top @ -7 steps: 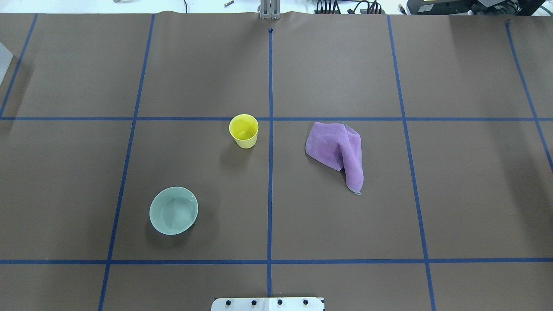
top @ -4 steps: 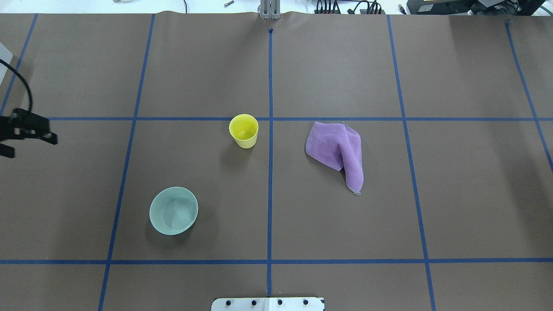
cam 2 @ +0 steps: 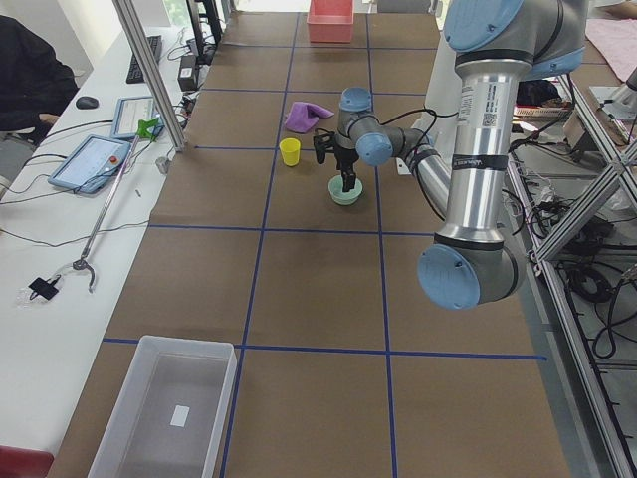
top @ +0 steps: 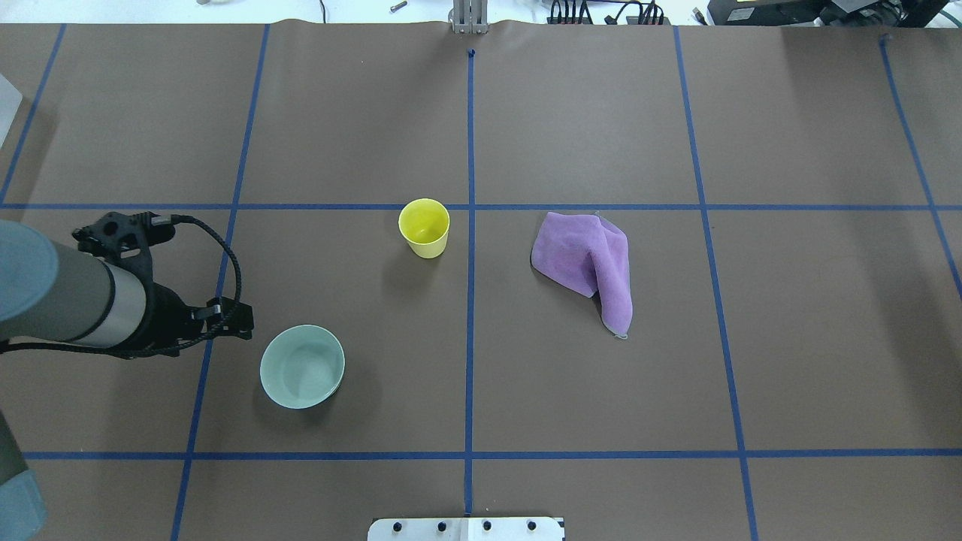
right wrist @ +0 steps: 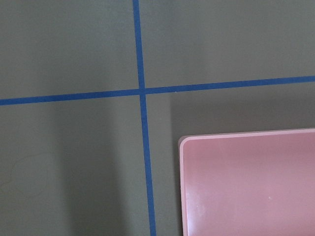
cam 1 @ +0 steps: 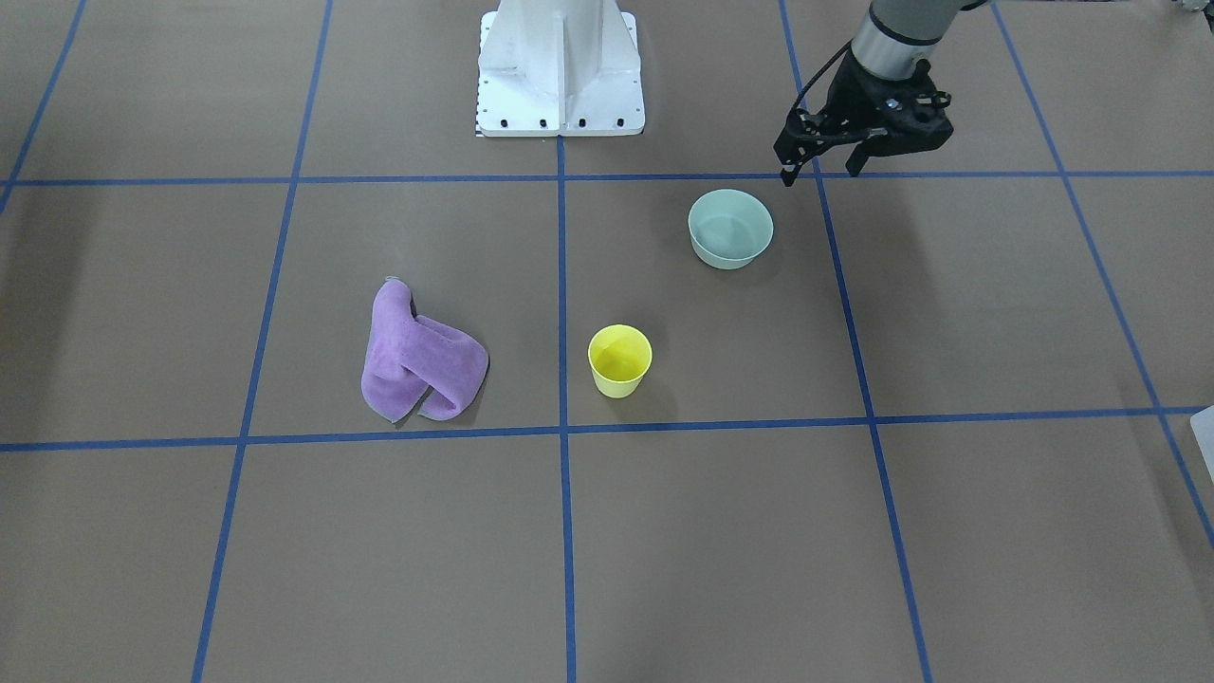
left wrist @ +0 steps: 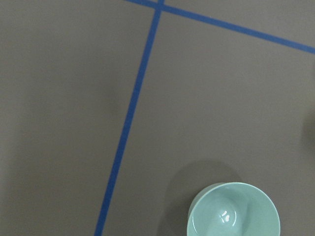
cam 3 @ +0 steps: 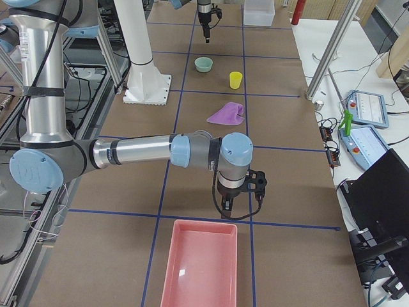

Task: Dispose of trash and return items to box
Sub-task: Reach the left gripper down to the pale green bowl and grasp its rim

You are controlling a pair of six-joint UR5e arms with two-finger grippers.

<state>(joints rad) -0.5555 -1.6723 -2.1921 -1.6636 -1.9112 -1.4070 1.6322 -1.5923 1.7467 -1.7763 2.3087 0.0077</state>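
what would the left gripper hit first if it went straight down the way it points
Probably the bare table, near a blue tape line. The left gripper points down beside the green bowl. Its wrist view puts the bowl off in a corner, so it likely misses the rim.

- Brown worktop [top: 812, 338], blue tape grid.
- Pale-green round bowl [top: 302, 366], yellow plastic cup [top: 424, 227], crumpled purple cloth [top: 588, 263] — well apart.
- Pink plastic tray [cam 3: 199, 265], clear plastic bin [cam 2: 169, 408] — opposite ends.

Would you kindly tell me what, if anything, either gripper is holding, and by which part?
Nothing is held: the left gripper hangs open and empty beside the bowl; the right gripper, by the pink bin, looks empty too.
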